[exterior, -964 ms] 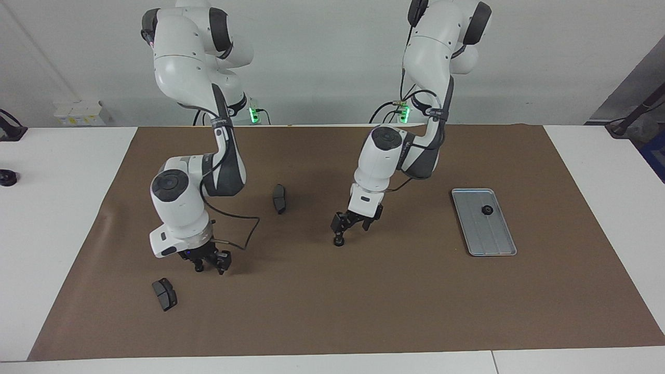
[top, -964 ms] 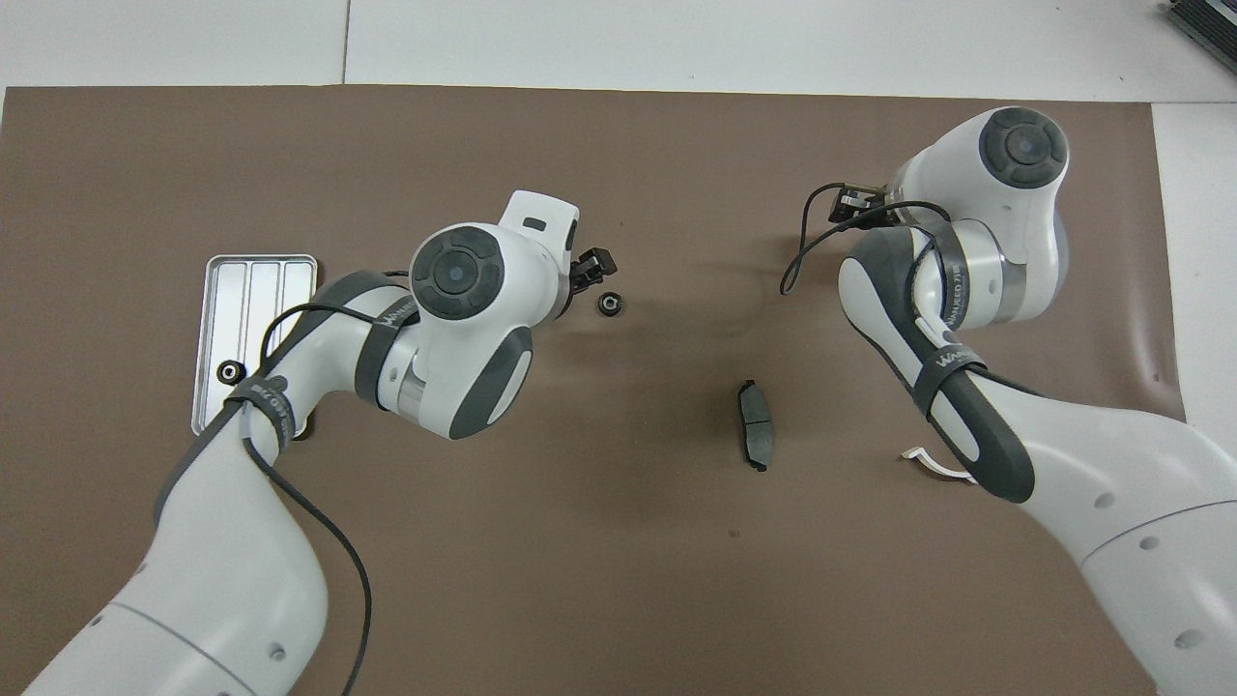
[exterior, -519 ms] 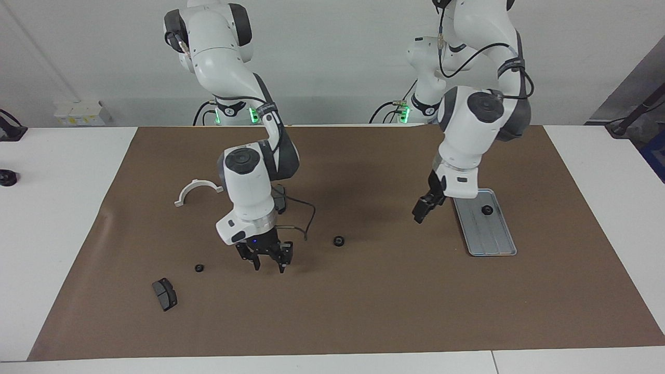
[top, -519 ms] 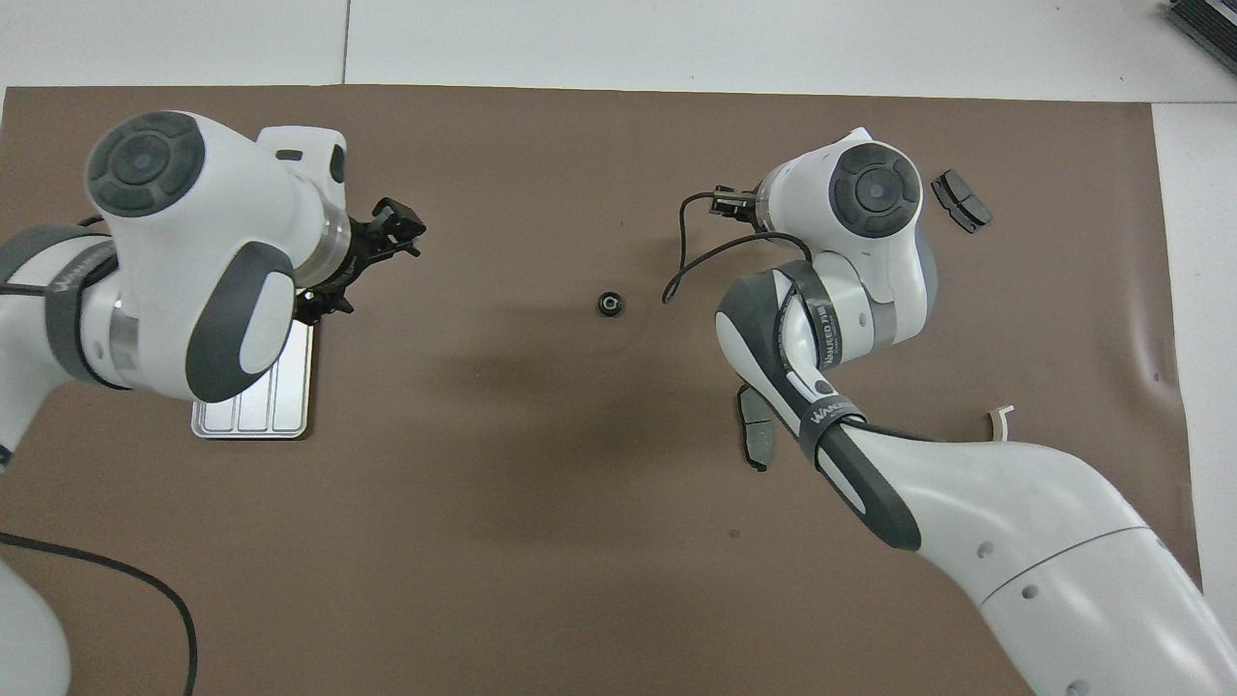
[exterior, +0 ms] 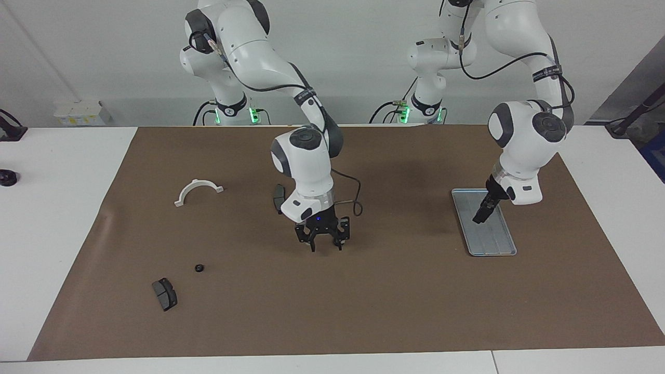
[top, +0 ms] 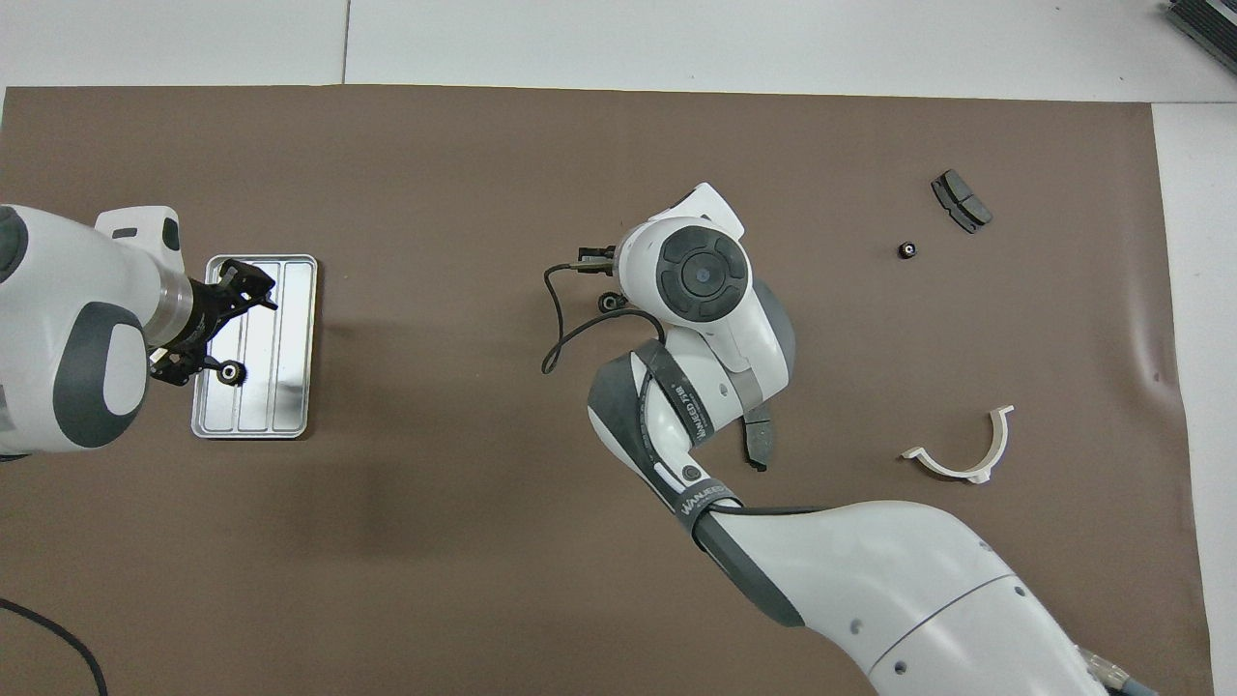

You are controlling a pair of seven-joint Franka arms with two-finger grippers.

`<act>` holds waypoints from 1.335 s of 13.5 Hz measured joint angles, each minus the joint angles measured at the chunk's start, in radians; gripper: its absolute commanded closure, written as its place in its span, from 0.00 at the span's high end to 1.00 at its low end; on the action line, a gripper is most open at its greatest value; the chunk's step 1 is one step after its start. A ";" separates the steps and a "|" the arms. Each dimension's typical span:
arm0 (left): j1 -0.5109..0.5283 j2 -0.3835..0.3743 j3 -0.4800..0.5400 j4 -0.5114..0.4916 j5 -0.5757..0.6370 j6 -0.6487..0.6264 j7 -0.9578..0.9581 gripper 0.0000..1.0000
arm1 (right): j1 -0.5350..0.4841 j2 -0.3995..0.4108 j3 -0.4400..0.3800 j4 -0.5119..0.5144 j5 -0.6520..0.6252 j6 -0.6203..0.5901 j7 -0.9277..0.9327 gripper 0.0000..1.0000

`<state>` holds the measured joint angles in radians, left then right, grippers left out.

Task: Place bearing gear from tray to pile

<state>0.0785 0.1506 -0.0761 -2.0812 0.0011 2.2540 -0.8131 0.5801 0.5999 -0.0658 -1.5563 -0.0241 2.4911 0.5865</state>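
The silver-grey tray lies on the brown mat at the left arm's end; it also shows in the overhead view. One small black gear sits on it. My left gripper hangs over the tray, open and empty, beside that gear. Another black gear lies mid-mat. My right gripper is open and low over that gear, which it hides in the facing view. The pile is scattered: white half-ring bracket, two brake pads and a small gear.
The brown mat covers most of the white table. A cable loops from the right wrist just above the mat. A small black object sits on the bare table toward the right arm's end.
My left gripper moved away from a gear mid-mat and swung back over the tray. My right gripper moved from beside the small pile gear to the mid-mat gear.
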 measured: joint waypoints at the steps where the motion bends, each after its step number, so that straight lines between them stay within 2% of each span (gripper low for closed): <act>1: 0.027 -0.016 0.000 -0.038 0.000 0.020 0.029 1.00 | 0.012 0.013 0.000 -0.001 -0.002 0.010 0.000 0.77; 3: 0.064 -0.036 0.000 -0.085 0.000 0.060 0.071 1.00 | 0.025 0.041 0.000 -0.003 -0.006 0.026 0.000 0.77; 4: 0.071 -0.039 0.000 -0.115 0.001 0.113 0.076 0.93 | 0.032 0.049 0.000 -0.004 -0.007 0.027 0.000 0.76; 6: 0.071 -0.039 -0.003 -0.170 0.001 0.195 0.077 0.75 | 0.043 0.053 -0.001 -0.013 -0.009 0.027 0.000 0.67; 8: 0.071 -0.039 -0.004 -0.189 0.001 0.218 0.077 0.69 | 0.048 0.053 -0.001 -0.025 -0.009 0.027 0.000 0.59; 10: 0.071 -0.039 -0.004 -0.190 0.001 0.230 0.080 0.68 | 0.048 0.051 -0.003 -0.030 -0.013 0.026 0.000 0.51; 13: 0.071 -0.034 -0.004 -0.191 0.001 0.231 0.085 0.68 | 0.048 0.048 -0.008 -0.037 -0.016 0.024 0.000 0.33; 15: 0.072 -0.029 -0.004 -0.192 0.001 0.234 0.086 0.63 | 0.048 0.043 -0.009 -0.040 -0.017 0.023 0.000 0.17; 17: 0.073 -0.023 -0.003 -0.193 0.001 0.242 0.109 0.53 | 0.048 0.041 -0.009 -0.042 -0.017 0.023 0.000 0.01; 18: 0.078 -0.019 -0.002 -0.193 0.001 0.247 0.122 0.42 | 0.048 0.041 -0.009 -0.043 -0.017 0.023 0.000 0.00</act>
<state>0.1561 0.1318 -0.0779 -2.2743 0.0022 2.5010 -0.6910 0.6284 0.6407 -0.0749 -1.5988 -0.0409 2.5139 0.5868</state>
